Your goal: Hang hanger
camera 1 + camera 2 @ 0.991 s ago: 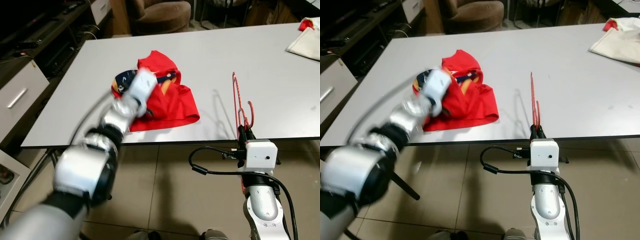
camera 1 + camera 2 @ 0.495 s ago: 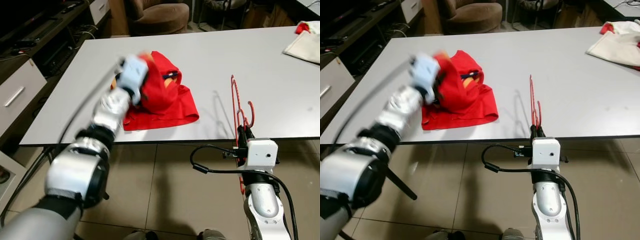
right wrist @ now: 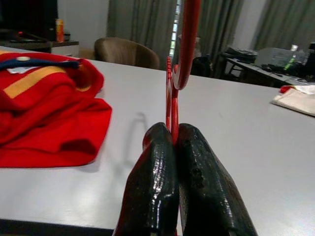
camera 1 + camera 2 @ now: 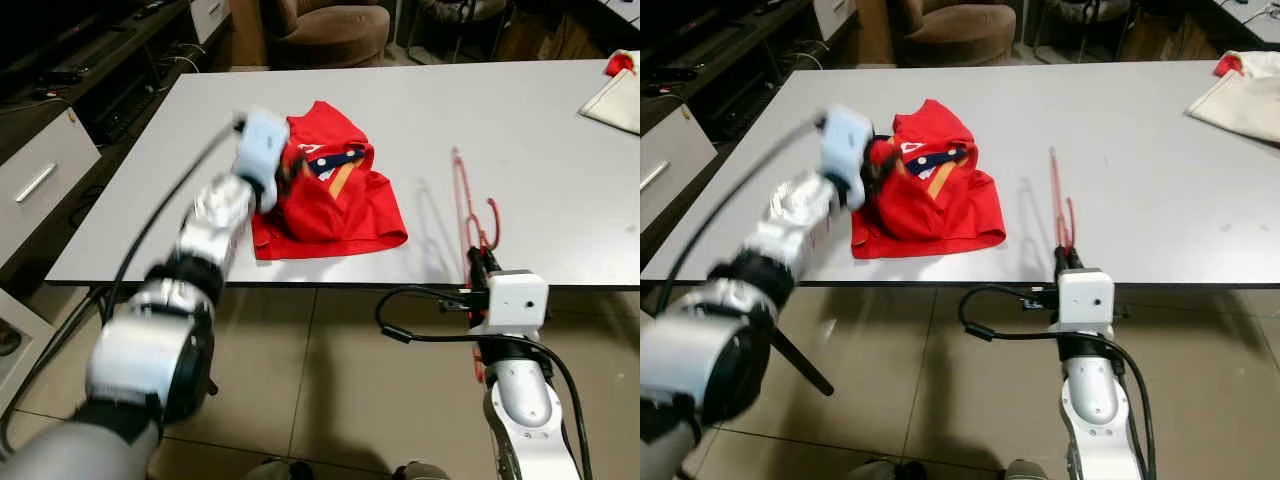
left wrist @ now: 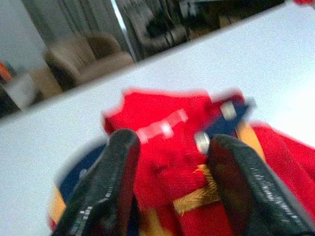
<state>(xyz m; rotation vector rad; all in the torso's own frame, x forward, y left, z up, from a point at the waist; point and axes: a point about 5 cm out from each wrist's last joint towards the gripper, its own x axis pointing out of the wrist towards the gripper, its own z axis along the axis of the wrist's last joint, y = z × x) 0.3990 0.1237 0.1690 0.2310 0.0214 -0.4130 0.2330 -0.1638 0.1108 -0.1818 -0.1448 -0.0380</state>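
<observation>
A red garment (image 4: pixel 335 200) with navy and yellow trim lies bunched on the grey table (image 4: pixel 560 150), left of centre. My left gripper (image 4: pixel 283 172) is at the garment's left side, its black fingers (image 5: pixel 110 182) closed over a fold of red cloth (image 5: pixel 167 162). A thin red hanger (image 4: pixel 463 200) stands upright over the table's front edge. My right gripper (image 4: pixel 478 262) is shut on the hanger's lower part, and in the right wrist view the hanger's hook (image 3: pixel 184 44) rises above the gripper (image 3: pixel 173 129).
A white cloth (image 4: pixel 615 95) with a red piece lies at the table's far right corner. A brown armchair (image 4: pixel 325 30) stands behind the table. A low cabinet with a drawer (image 4: pixel 40 170) runs along the left. Tiled floor lies below the table's front edge.
My left gripper rose a little above the garment's left side. The right gripper and the hanger have stayed where they were.
</observation>
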